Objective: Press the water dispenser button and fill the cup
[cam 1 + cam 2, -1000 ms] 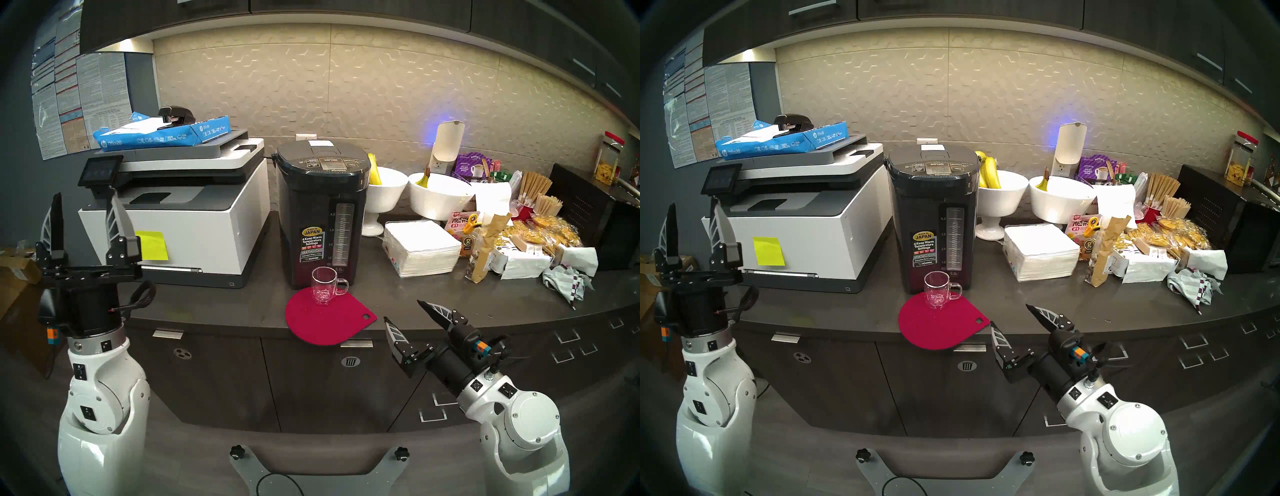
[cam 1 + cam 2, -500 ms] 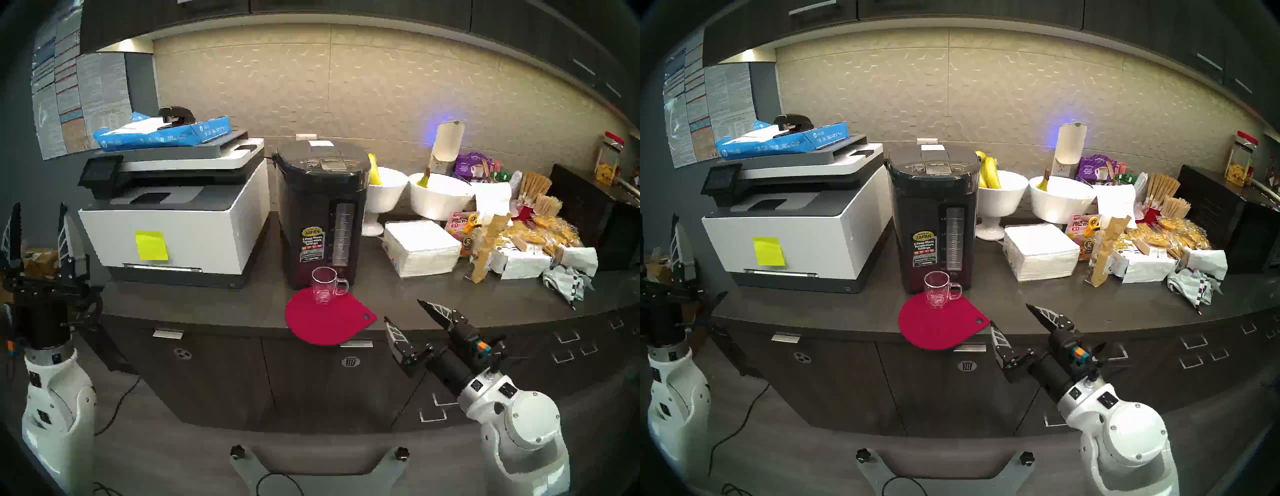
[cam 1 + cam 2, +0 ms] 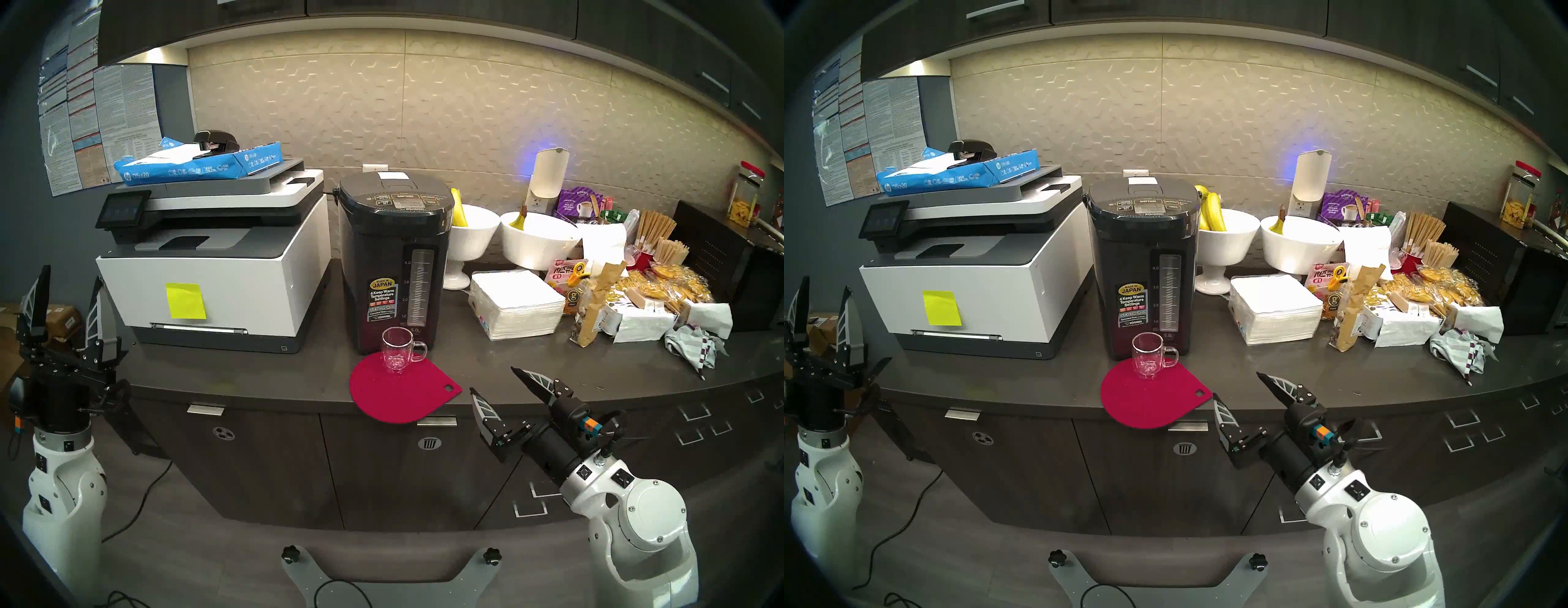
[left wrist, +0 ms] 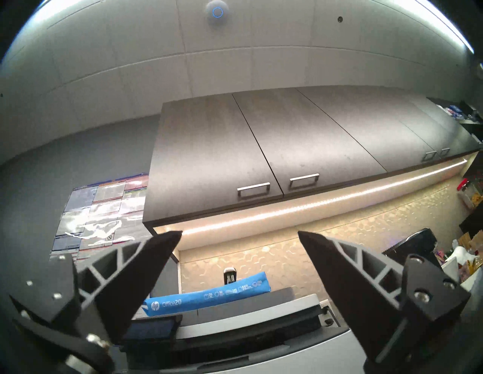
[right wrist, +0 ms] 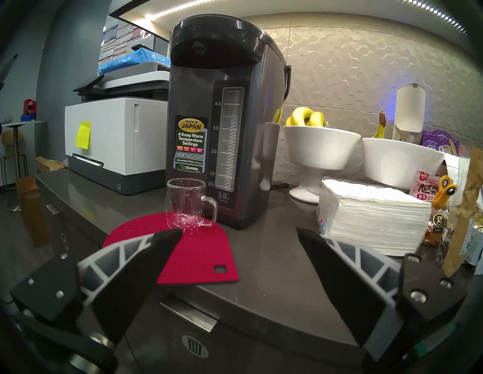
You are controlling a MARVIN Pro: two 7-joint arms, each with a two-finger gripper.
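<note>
We see the dispenser [image 3: 394, 263] standing mid-tabletop [image 3: 263, 373], hemmed in by the printer [image 3: 220, 263] just to its left and a white footed bowl [image 3: 471, 237] just to its right. The cup [image 3: 397, 350] sits upright on the far part of a red mat [image 3: 399, 392], just in front of the dispenser's base; the mat's near edge hangs over the tabletop's front lip. To the cup's left and right along the front strip the dark surface lies bare; a napkin stack [image 3: 515, 303] and a heap of snack packets [image 3: 653, 297] crowd the right.

The dispenser is a tall black rounded box with a clear litre gauge down its front, a yellow "MADE IN JAPAN" sticker, and a grey panel on top where the wide DISPENSE button [image 3: 405, 196] sits at the middle. The cup is clear glass, its loop handle turned to the view's right; from the right wrist view we make out no water in it.

Our left end effector [image 3: 68, 288] hangs off the tabletop's left end, fingers splayed wide and pointing upward, gripping nothing. Our right end effector [image 3: 496, 384] is level at the front edge, to the right of the mat, fingers spread apart and empty, aimed toward the cup.

Behind runs a pale hexagon-patterned wall under dark cabinets [image 4: 261, 146], with dark doors below.
</note>
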